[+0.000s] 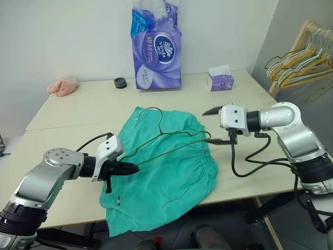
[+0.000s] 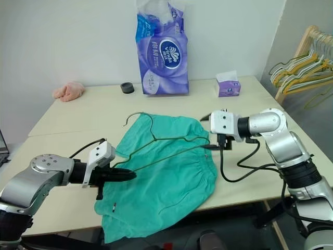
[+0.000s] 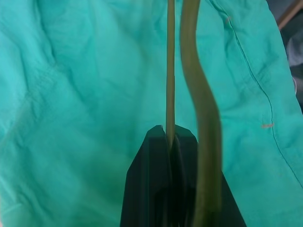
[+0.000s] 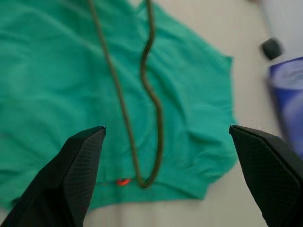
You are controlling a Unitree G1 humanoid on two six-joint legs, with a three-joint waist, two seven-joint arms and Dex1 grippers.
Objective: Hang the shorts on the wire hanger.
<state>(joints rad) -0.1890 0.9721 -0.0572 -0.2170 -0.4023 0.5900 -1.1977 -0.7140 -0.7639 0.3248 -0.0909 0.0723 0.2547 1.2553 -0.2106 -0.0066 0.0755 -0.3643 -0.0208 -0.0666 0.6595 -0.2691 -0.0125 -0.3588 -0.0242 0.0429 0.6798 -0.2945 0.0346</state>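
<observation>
while the left gripper (image 1: 130, 169) is clamped on one end of the hanger (image 1: 171, 140), with a wire pinched between its closed fingers (image 3: 163, 156), the right gripper (image 4: 168, 137) has its fingers spread wide and holds nothing, poised just off the hanger's other end. the thin olive-green hanger lies across the shorts (image 1: 166, 177), hook toward the far side of the table (image 1: 78, 104). the teal shorts lie spread and wrinkled at the table's near edge, between both arms.
</observation>
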